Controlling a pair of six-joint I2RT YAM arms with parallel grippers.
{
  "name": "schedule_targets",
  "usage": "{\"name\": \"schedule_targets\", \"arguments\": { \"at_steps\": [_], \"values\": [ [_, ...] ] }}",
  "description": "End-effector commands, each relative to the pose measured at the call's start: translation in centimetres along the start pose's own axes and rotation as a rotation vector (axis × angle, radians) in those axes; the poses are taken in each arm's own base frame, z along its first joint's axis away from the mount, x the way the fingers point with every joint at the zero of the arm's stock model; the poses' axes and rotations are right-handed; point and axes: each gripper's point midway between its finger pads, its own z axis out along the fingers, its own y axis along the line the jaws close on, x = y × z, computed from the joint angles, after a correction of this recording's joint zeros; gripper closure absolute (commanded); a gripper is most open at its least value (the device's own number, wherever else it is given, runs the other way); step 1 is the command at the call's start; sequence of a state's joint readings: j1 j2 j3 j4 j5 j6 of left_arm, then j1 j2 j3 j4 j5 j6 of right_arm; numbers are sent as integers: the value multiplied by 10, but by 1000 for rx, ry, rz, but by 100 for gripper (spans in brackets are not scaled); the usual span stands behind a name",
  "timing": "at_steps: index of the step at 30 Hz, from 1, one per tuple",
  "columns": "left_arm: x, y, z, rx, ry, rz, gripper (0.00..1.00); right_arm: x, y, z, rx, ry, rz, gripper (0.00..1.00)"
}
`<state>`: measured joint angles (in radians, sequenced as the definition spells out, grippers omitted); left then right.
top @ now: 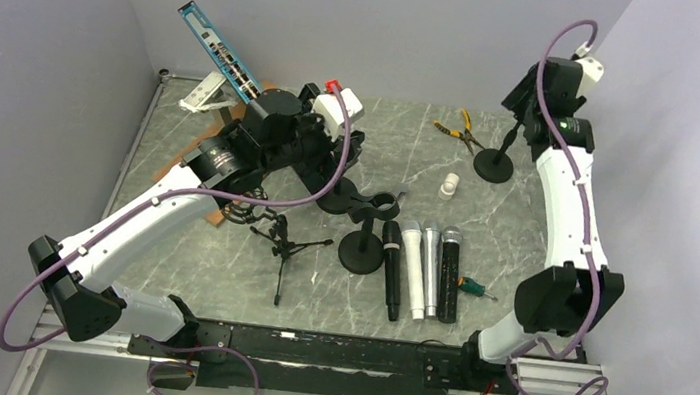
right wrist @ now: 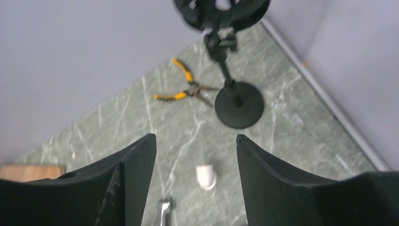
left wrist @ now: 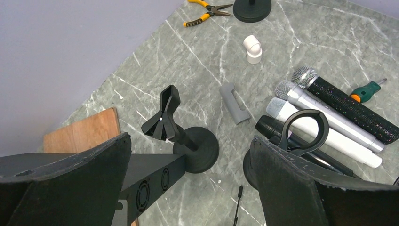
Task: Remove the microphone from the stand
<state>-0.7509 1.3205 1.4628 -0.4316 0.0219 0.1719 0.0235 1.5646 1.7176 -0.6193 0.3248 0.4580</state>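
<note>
The table (left wrist: pixel 329 37) is grey-green with white veins. The pliers (right wrist: pixel 190 89) have yellow handles, and the stand (left wrist: pixel 204 150) is black.

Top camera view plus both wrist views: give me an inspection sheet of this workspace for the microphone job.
Surface: grey marbled table, no spills seen.
Job's things: four microphones lying side by side; ring-clip stand, clamp stand, tripod stand, back stand; no microphone seen in the holders that show.
Clutter: pliers, white pipe elbow, screwdriver, grey clip, wooden board, blue panel.
Grippers: left claw open over the clamp stand; right claw open, facing the back stand; both empty.
Cables: purple cables looped along both arms.
Surroundings: plain walls on three sides.
</note>
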Motion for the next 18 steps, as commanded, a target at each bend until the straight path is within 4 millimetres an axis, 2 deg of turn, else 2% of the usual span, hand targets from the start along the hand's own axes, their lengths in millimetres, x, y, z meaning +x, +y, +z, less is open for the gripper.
{"name": "schedule_targets", "arguments": {
  "at_steps": [1, 3, 6, 11, 18],
  "values": [
    [-10, -1, -3, -6, -30, 13, 0, -48, -27, 19, 105, -115, 98, 27],
    [-11, -2, -3, 0, -32, 12, 1, -56, -34, 29, 120, -126, 125, 18],
    [-13, -4, -5, 8, -38, 11, 1, -59, -46, 49, 159, -133, 169, 17],
    [-15, -6, -6, 11, -44, 13, 1, -65, -47, 69, 142, -202, 230, 21],
    [-17, -9, -8, 21, -50, 14, 1, -72, -40, 84, 111, -250, 253, 28]
  ]
}}
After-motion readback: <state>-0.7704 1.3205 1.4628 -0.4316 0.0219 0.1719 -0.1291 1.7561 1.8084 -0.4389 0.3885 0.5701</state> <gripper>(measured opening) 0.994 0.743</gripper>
